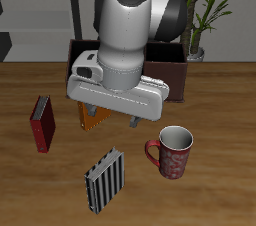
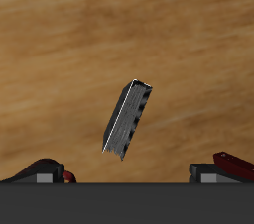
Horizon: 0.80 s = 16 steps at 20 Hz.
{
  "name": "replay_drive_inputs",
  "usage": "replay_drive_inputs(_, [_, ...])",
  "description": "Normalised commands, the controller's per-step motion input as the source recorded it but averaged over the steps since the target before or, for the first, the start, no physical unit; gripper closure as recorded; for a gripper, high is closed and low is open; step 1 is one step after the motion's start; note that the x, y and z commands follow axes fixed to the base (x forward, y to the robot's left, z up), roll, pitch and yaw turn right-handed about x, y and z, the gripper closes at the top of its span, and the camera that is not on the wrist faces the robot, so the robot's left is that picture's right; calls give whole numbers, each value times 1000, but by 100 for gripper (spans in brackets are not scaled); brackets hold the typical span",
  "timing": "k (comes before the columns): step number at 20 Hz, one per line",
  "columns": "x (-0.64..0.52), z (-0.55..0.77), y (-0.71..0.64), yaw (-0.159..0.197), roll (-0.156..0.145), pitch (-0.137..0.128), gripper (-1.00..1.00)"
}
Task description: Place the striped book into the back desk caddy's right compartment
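From the exterior view, you are in the approach step: the book (image 1: 104,180) lies untouched on the table near the front edge, and the gripper (image 1: 110,120) hangs above and behind it, holding nothing. The fingers are mostly hidden under the hand, so how wide they stand is hard to read here. The caddy (image 1: 178,68) sits at the back edge, largely hidden behind the arm; its right compartment can be made out. A red book (image 1: 42,123), an orange book (image 1: 91,116) and a mug (image 1: 172,151) lie around the gripper.

In the wrist view, the book (image 2: 128,119) lies on bare wood, skewed to the gripper's line, apart from both fingertips (image 2: 232,164), which stand wide. Your next move, I judge, is to bring the gripper forward over the book, turn the wrist to match its skew, then descend and close across its thin side.
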Motion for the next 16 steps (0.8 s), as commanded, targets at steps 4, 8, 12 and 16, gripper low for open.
replay_drive_inputs(4, [113,-199,-33,-55,8,-49,-100])
replay_drive_inputs(8, [111,-114,-110,-38,30,-50,-100])
replay_drive_inputs(12, [203,-126,-138,-31,-37,-2,-100])
replay_drive_inputs(16, [121,-131,-68,-29,-13,6,-100])
